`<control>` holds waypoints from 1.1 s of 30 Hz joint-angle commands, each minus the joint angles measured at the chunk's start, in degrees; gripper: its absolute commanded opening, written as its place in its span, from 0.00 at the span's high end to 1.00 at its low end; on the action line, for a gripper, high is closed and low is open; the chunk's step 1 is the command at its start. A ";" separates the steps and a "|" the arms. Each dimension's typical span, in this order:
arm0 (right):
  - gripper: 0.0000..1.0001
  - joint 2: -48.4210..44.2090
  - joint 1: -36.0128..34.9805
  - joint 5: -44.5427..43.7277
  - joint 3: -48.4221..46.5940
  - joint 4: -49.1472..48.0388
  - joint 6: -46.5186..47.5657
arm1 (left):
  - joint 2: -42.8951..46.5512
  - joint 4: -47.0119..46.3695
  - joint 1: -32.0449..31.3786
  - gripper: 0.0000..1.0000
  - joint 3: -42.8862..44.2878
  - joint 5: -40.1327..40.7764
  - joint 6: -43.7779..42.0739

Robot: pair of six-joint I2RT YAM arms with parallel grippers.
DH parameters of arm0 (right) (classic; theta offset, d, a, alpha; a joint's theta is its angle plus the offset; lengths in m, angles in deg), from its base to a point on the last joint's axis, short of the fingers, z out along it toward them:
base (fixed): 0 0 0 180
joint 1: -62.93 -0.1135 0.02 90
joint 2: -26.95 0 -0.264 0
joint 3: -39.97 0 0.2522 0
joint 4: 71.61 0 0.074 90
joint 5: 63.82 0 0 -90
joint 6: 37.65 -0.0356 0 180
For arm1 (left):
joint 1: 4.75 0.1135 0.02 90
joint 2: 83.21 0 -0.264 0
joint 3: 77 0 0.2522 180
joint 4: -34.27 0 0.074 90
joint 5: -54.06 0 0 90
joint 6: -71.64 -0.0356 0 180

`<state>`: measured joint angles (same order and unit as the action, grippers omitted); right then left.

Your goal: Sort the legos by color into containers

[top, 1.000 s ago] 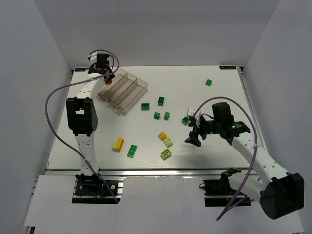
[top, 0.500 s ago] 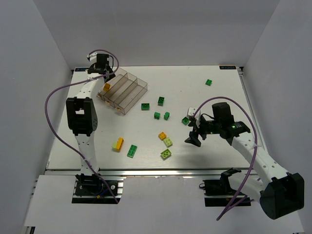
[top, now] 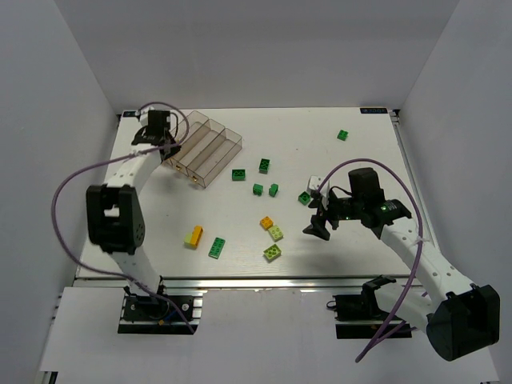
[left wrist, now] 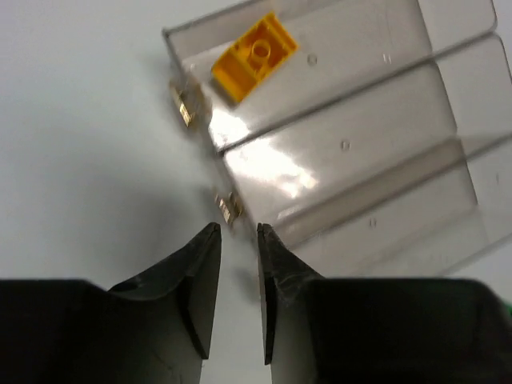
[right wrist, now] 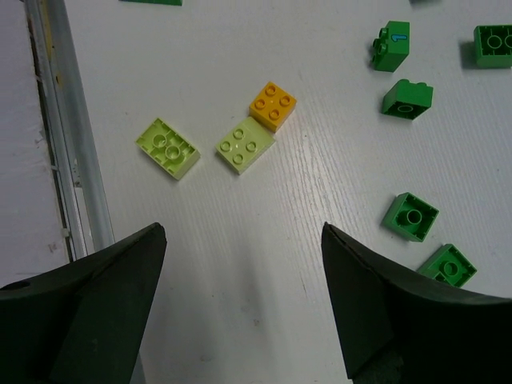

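Observation:
The containers are a clear tray (top: 206,152) (left wrist: 376,136) with long compartments at the back left. An orange lego (left wrist: 254,58) lies in its end compartment. My left gripper (top: 157,136) (left wrist: 238,232) hovers at the tray's near-left end, nearly shut, with only a thin empty gap between the jaws. My right gripper (top: 318,214) (right wrist: 243,232) is wide open above the table. Just beyond it lie two lime legos (right wrist: 168,148) (right wrist: 246,146) and an orange one (right wrist: 273,105) (top: 266,223). Dark green legos (top: 264,166) (right wrist: 407,98) are scattered mid-table.
A yellow-and-orange brick (top: 194,236) and a dark green one (top: 217,248) lie near the front left. One dark green brick (top: 342,134) sits alone at the back right. The table's metal front rail (right wrist: 60,160) runs close to my right gripper.
The orange lego left my left gripper and now lies in the tray's end compartment. That gripper drew back toward the front of the table and its jaws closed. The right arm stayed still.

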<state>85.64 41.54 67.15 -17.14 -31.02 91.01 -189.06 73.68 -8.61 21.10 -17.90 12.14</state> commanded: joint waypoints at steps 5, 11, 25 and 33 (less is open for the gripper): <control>0.31 -1.04 -0.15 3.94 0.37 -3.09 -4.81 | 31.99 -5.35 0.08 0.37 -30.34 -16.35 4.03; 0.36 1.77 -0.76 1.92 0.38 -5.65 -10.26 | 47.03 -1.84 -2.55 0.20 -44.16 -23.57 7.03; 0.18 2.21 -2.34 3.58 -0.59 -2.32 -7.64 | 42.13 9.14 -23.47 0.26 -42.68 -8.22 7.21; 0.18 0.81 -2.34 5.87 0.20 -0.81 -4.99 | 33.78 11.35 -26.20 0.36 -37.67 -2.49 2.99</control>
<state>87.35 39.40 70.58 -17.01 -33.05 84.30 -154.11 83.84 -33.81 -19.51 -25.24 17.41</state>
